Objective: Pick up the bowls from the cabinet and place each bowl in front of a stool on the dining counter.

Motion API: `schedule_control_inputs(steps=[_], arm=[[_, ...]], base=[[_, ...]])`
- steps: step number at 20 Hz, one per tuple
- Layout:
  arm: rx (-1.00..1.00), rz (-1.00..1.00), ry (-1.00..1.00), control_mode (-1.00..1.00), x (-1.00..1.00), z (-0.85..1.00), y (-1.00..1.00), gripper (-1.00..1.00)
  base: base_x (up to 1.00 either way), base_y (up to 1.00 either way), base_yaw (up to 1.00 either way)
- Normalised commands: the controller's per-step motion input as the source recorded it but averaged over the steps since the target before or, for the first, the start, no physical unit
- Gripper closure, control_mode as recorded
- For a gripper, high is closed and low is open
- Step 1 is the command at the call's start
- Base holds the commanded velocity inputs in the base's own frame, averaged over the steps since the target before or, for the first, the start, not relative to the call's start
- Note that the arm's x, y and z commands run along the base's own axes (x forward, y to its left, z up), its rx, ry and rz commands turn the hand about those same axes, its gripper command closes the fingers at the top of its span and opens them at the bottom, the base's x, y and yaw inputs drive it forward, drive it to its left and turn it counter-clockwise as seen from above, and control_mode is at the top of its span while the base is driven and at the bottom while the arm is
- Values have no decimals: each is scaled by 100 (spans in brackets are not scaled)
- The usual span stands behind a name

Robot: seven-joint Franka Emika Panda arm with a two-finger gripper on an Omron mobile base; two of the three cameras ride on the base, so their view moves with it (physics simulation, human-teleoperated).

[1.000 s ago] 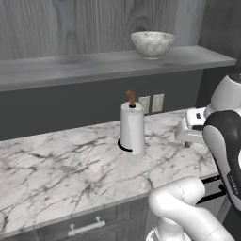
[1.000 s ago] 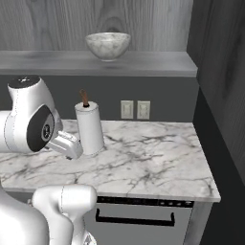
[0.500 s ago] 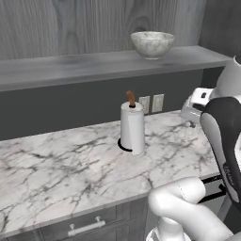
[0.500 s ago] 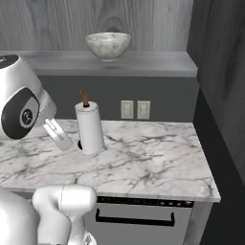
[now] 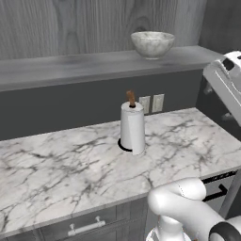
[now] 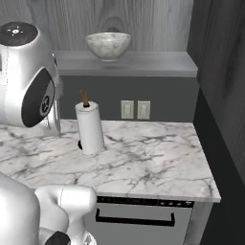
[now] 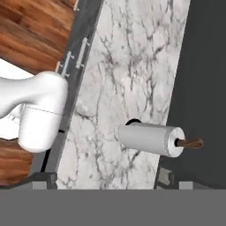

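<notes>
A white-grey marbled bowl [image 5: 152, 44] [image 6: 108, 45] stands upright on the grey shelf of the cabinet [image 5: 70, 66] [image 6: 148, 63], in front of wood-grain panelling. The white hand of my gripper [image 5: 225, 77] is raised at the right edge of the left base view, about level with the shelf and to the right of the bowl, apart from it. Its fingers are cut off by the frame edge. The hand view looks down at the counter, with nothing between the fingers. The stool and the dining counter are out of view.
A paper towel roll [image 5: 132, 128] [image 6: 90, 127] [image 7: 150, 139] stands on the marble counter [image 5: 66, 164] [image 6: 153, 162] below the shelf. Two wall outlets [image 6: 134, 109] sit behind it. Grey drawers [image 5: 85, 227] are under the counter; a dark wall [image 6: 220, 95] closes the right side.
The arm has lifted: the hand rose from just above the counter to shelf height. The bowl and the paper towel roll have not moved.
</notes>
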Motion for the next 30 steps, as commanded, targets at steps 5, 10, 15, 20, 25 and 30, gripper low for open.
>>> schedule_control_inputs(steps=[5,10,15,20,25,30], arm=[[27,-36,-43,-100,0,45,-1,-100],[28,-10,-41,-100,0,45,-10,-100],[10,11,-23,-100,33,36,-19,-100],[5,4,-2,-100,62,3,-23,-100],[2,2,-8,-100,23,9,-12,-100],[-8,3,-2,-100,55,6,-13,-100]], base=[[0,0,0],[0,0,0],[0,0,0],[0,0,0],[0,0,0],[0,0,0]])
